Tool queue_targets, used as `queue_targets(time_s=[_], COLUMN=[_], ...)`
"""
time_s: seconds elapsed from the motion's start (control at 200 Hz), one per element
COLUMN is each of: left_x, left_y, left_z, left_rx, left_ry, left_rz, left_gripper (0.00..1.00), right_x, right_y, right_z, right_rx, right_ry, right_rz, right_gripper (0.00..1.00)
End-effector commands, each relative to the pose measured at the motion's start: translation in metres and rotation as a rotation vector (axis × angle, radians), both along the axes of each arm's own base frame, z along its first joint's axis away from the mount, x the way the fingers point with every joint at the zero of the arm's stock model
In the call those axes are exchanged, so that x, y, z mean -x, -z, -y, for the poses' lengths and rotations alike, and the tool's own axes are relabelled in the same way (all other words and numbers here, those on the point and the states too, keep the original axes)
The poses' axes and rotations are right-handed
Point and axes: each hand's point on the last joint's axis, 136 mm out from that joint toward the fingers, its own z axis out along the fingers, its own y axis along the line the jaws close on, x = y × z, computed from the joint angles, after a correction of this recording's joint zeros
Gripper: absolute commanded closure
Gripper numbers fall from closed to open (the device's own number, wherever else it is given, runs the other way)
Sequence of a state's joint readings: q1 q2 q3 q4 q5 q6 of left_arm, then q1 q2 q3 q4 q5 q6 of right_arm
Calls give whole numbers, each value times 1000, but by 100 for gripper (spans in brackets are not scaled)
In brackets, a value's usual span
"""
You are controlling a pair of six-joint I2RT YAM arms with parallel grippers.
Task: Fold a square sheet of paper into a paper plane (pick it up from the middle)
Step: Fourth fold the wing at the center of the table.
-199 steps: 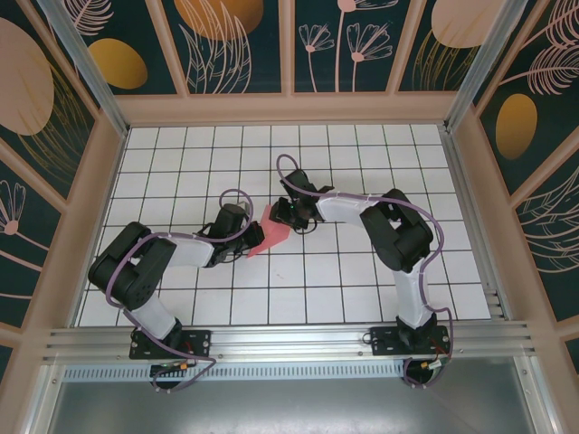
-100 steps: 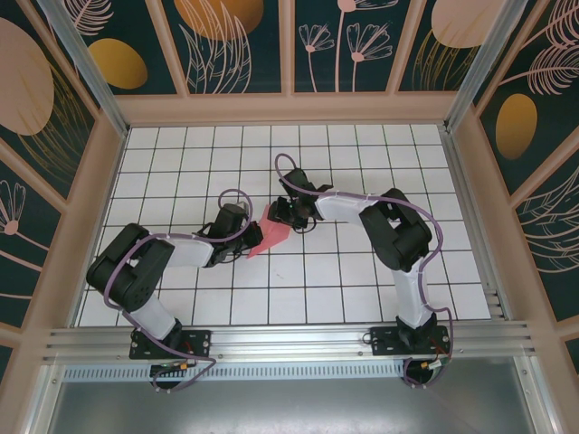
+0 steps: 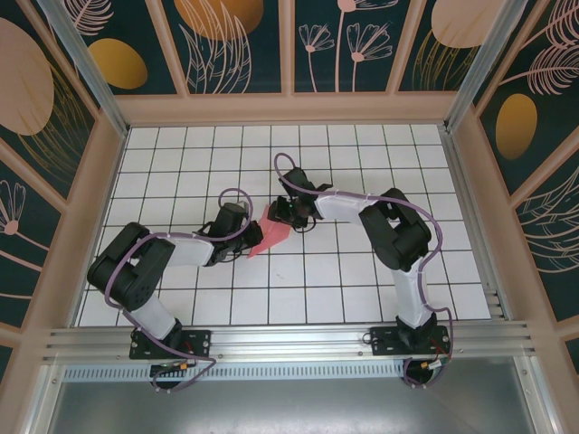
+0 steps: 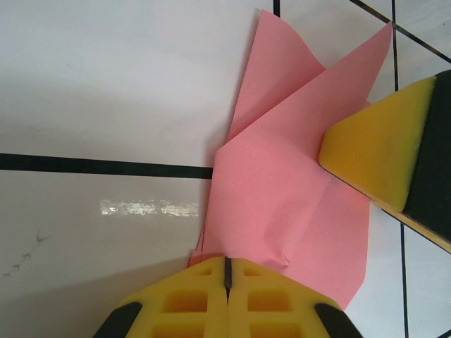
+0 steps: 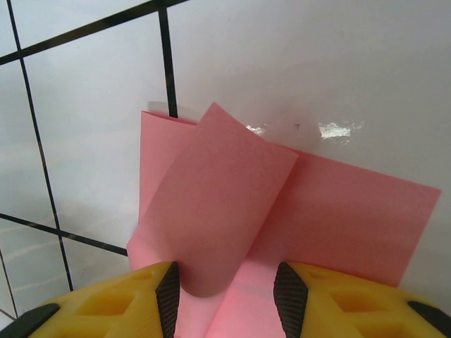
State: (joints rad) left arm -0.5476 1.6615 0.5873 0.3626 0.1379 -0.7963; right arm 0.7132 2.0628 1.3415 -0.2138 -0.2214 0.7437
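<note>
Left tool (image 4: pixel 227 278): closed tight, fingers meeting on the near edge of the pink paper (image 4: pixel 282 204). The paper spreads away from the fingertips, ahead and slightly to the right. It is partly folded, with one flap lapped over another and two points at the far end. A small crumple sits just right of the fingertips.

Right tool (image 5: pixel 225 282): fingers stand partly apart. A curled flap of the paper rises into the gap, lying against the left finger (image 5: pixel 144 299) and clear of the right one. The rest of the paper lies flat just ahead of this tool.

In the left wrist view, one yellow pad (image 4: pixel 370 155) of the right tool rests on the paper's right edge.

Overhead, both tools face each other on the white gridded counter (image 3: pixel 362 289), with the paper between them.
</note>
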Motion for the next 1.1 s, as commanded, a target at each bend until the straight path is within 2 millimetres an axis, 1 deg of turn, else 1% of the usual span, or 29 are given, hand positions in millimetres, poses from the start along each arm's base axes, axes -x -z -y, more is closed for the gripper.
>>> queue_targets(time_s=[0.0,0.105,0.18,0.25,0.33,0.4,0.465,0.56,0.585,0.595,0.61,0.826,1.096], left_x=[12,14,15,16,16,17,16,16,16,18,19,19,17], left_y=[25,27,27,27,27,27,26,26,25,32,34,34,31], left_z=[-10,-10,-10,-8,-8,-7,-6,-5,-5,-6,-7,-6,-6], left_rx=[-62,-66,-67,-67,-70,-75,-71,-69,-68,-77,-80,-78,-77], left_ry=[3,12,21,37,53,62,69,73,74,74,74,74,72], left_rz=[-89,-95,-93,-89,-81,-80,-76,-75,-75,-92,-98,-98,-92], left_gripper=[99,100,100,100,100,100,100,100,100,100,100,100,100], right_x=[-6,-16,-16,-13,-4,5,14,23,24,24,26,35,33], right_y=[12,-33,-58,-70,-74,-71,-64,-51,-48,-48,-45,-28,8], right_z=[27,10,2,-1,-5,-10,-15,-20,-21,-22,-22,-29,-18], right_rx=[86,-38,-106,-140,-189,-222,-240,-249,-251,-252,-253,-264,-172], right_ry=[3,-62,-113,-148,-185,-214,-240,-264,-268,-268,-271,-309,-269], right_rz=[8,104,155,182,180,160,130,89,81,80,72,19,-35], right_gripper=[54,54,55,59,68,75,81,87,88,88,88,91,92])
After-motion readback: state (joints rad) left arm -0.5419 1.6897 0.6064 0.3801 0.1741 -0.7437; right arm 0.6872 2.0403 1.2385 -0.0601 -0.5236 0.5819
